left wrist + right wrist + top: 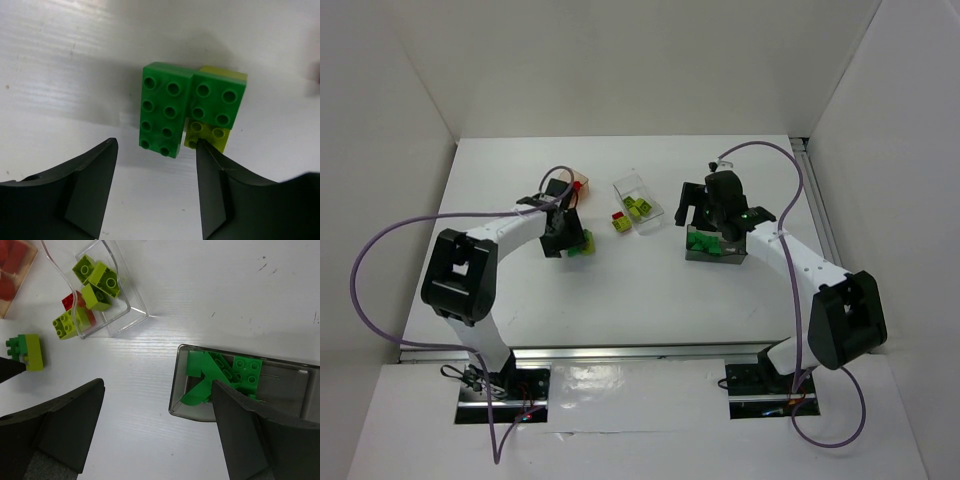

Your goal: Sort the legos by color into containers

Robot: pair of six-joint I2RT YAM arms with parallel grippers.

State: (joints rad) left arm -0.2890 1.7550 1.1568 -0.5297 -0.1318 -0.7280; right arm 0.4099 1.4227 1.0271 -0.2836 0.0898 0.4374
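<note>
Here the left arm [510, 228] stretches from 7 o'clock on the table [620, 290] toward centre, wrist tipped down. The left gripper [156, 145] stands open, holding nothing. At its 12 o'clock lies a joined clump: two dark green bricks [162, 112] side by side over a yellow-green brick [212, 134], whose near corner sits right at one fingertip. At the table's 11 o'clock the orange tub [583, 180] holds red bricks [576, 187]. The clear tub [134, 307] at 12 holds yellow-green legos [97, 280]. A loose red brick [70, 300] and a loose yellow-green brick [64, 324] lie at its 8 o'clock corner. The right arm [790, 255] bends in from 5 o'clock. The right gripper [157, 385] is spread wide and empty, just by the wall of the grey tub [175, 390], which holds green legos [222, 371].
</note>
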